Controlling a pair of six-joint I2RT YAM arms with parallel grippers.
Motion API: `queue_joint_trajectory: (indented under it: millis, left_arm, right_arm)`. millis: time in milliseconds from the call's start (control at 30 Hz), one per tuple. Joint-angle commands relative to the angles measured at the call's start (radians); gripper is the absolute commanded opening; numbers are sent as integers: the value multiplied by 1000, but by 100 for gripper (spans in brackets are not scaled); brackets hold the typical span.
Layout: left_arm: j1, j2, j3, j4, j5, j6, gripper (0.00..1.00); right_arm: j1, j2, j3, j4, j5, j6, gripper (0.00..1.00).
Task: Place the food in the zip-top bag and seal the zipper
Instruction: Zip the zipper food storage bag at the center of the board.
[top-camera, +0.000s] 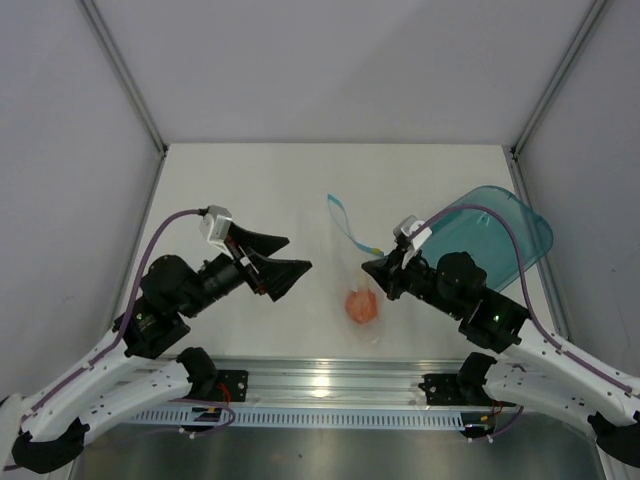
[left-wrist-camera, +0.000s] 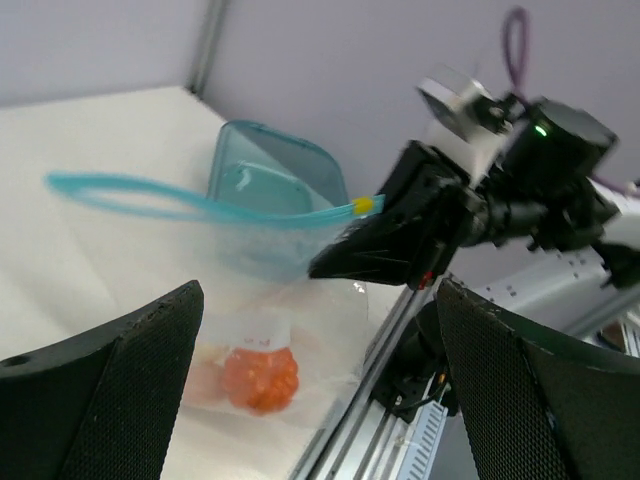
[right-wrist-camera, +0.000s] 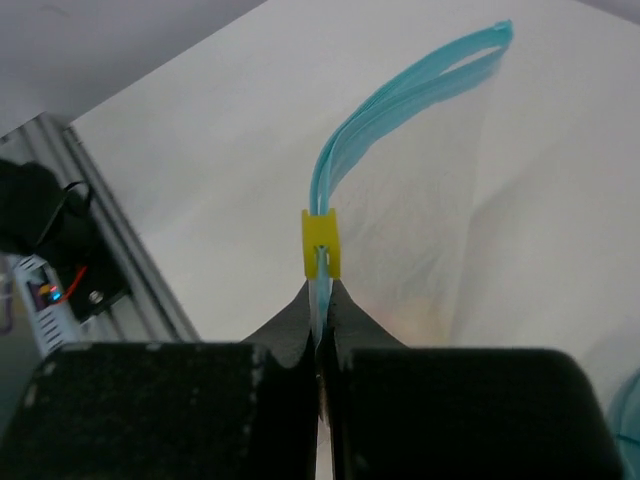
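The clear zip-top bag (top-camera: 352, 268) hangs from my right gripper with its teal zipper (top-camera: 343, 217) lifted and partly open in a loop. The orange-red lump (top-camera: 362, 305) shows inside the bag, and also in the left wrist view (left-wrist-camera: 262, 378), with a pale cream-pink piece (left-wrist-camera: 205, 372) next to it. My right gripper (top-camera: 370, 266) is shut on the zipper strip (right-wrist-camera: 400, 100) just behind the yellow slider (right-wrist-camera: 321, 240). My left gripper (top-camera: 298, 253) is open and empty, left of the bag and apart from it.
A translucent teal tub (top-camera: 505, 235) sits at the right, behind the right arm, and shows in the left wrist view (left-wrist-camera: 270, 180). The aluminium rail (top-camera: 320, 385) runs along the near edge. Grey walls enclose the table.
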Motion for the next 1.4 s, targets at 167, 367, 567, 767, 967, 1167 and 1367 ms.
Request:
queue_joint_trajectory:
  millis: [167,367,567,767,967,1167,1367]
  left_arm:
    - [-31,24,47,135,365,317,100]
    - [-36,90,122,38,517,382,99]
    - [-36,179,102,-2,626,365,98]
    - [-36,245,62,-25,683,357,81]
    - [-36,291,59,-71,694,365,46]
    - [-36,277,41,-79,697,360,1]
    - [-36,260,50,-131,654,345,1]
  right_arm:
    - [-42,101,167,-114,-616,55,0]
    - [-42,117,171,-66,-749,108,0]
    - [-63,137,131,-37,-784,122,0]
    - [-71,146,114,-31,-775,122,0]
    - [-91,149,117,-40,-764,115,0]
    - [-120,144,118,-77,-742,122,0]
    - [-126,122,106,-106,-745,118,26]
